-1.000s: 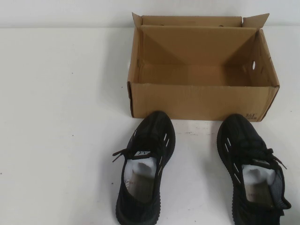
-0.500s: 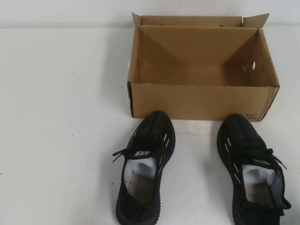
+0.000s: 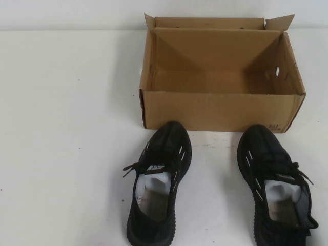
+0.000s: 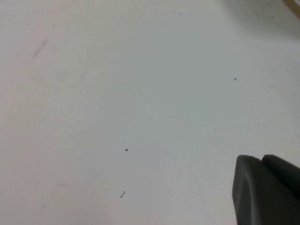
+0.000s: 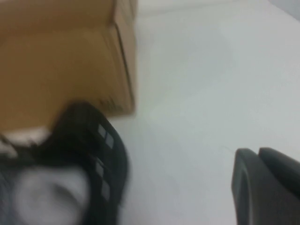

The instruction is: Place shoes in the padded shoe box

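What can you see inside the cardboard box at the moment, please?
The shoe box shows only bare brown floor and walls; the strip behind its front wall is hidden. Both shoes sit outside on the table. The left gripper and right gripper are off the box.

Neither arm shows up in the high view at all. Each wrist view only catches a dark corner of its pincer, left pincer (image 4: 267, 190) and right pincer (image 5: 265, 185), both chopped off by the frame edge, so no telling how the fingers sit. Both shoes lose their heels off the bottom edge: left shoe (image 3: 159, 179), right shoe (image 3: 277, 179). The print on the shoe box (image 3: 275, 126) corner is too tiny to read. Right wrist view is smeared, with the shoe there just a dark blob.
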Tool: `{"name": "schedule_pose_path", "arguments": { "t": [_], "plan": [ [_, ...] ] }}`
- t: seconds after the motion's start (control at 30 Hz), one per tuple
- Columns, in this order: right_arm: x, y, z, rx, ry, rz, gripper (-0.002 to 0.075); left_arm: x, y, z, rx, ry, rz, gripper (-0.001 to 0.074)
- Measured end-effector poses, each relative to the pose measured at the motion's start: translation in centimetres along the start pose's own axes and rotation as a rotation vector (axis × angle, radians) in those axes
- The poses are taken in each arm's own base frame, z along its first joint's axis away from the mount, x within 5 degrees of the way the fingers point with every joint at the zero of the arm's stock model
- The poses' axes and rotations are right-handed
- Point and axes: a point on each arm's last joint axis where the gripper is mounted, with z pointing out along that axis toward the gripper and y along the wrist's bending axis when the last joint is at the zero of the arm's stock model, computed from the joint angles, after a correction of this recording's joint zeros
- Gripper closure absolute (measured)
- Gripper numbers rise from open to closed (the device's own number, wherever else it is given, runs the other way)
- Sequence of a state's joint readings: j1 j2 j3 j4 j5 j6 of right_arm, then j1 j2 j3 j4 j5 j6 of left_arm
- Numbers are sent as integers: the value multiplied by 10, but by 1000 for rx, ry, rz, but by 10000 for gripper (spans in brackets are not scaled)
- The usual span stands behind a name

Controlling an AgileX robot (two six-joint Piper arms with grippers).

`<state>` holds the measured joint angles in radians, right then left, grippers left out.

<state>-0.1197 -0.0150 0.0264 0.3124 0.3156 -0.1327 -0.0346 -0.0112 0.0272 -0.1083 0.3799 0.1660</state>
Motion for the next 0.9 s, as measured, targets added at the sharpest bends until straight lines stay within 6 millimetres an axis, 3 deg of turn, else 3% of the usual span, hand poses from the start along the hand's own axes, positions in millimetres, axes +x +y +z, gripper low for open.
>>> {"name": "schedule_pose_path", "arguments": {
  "t": [0.23,0.47,0.63,0.9],
  "plan": [
    [-18,3,-2,-72,-185,417,734,0,0,0,0,0,0,738],
    [-20,3,-2,-99,-210,579,734,0,0,0,0,0,0,738],
    [-31,21,-6,-192,-40,538,734,0,0,0,0,0,0,738],
    [-91,47,8,-208,427,154,734,0,0,0,0,0,0,738]
  ]
}}
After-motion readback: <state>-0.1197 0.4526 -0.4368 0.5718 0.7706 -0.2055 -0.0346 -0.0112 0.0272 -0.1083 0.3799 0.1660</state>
